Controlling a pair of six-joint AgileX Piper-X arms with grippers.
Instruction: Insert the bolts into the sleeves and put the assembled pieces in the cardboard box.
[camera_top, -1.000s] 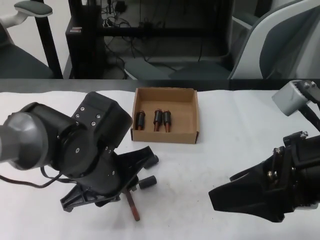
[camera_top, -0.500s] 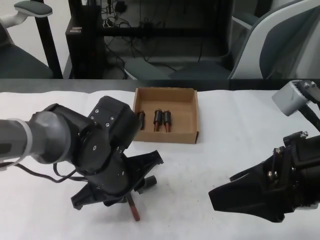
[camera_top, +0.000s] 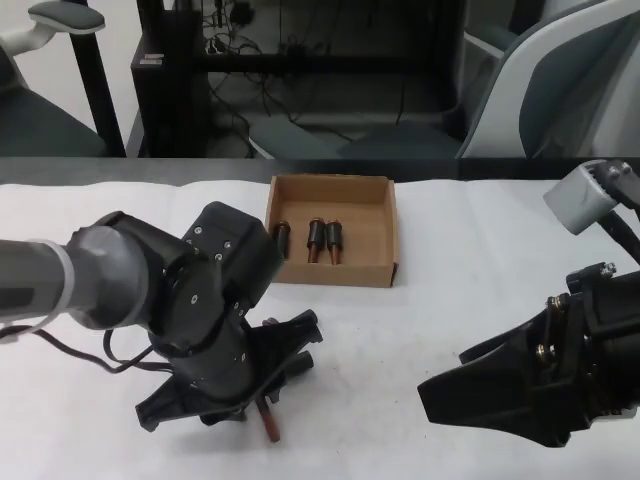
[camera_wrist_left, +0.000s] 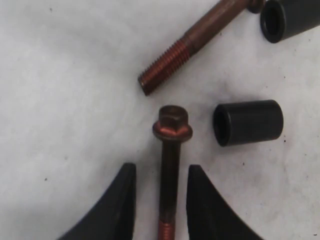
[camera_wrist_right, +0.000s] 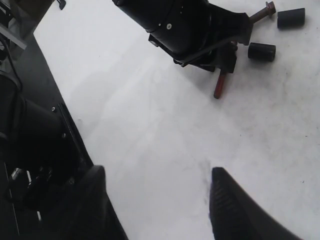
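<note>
A copper bolt (camera_wrist_left: 169, 165) lies on the white bench between the fingers of my open left gripper (camera_wrist_left: 160, 210); a small gap shows on each side. Beside the bolt's head lies a black sleeve (camera_wrist_left: 248, 122). A second bolt (camera_wrist_left: 190, 50) and a second sleeve (camera_wrist_left: 290, 17) lie just beyond. In the high view the left arm (camera_top: 200, 330) hangs low over the bolt (camera_top: 268, 425), whose threaded end sticks out. The cardboard box (camera_top: 380, 272) holds three assembled pieces (camera_top: 315, 240). My right gripper (camera_wrist_right: 155, 205) is open and empty, well off to the right.
The right arm (camera_top: 540, 390) sits over the bench's front right part. From its wrist I see the left arm (camera_wrist_right: 190, 30), a bolt (camera_wrist_right: 220, 85) and two sleeves (camera_wrist_right: 261, 51). White cloth (camera_top: 400, 340) lies between the arms. Chairs and cables stand behind the bench.
The left arm has swung right and sunk toward the bench, settling over the bolt near the front. The right arm has kept still.
</note>
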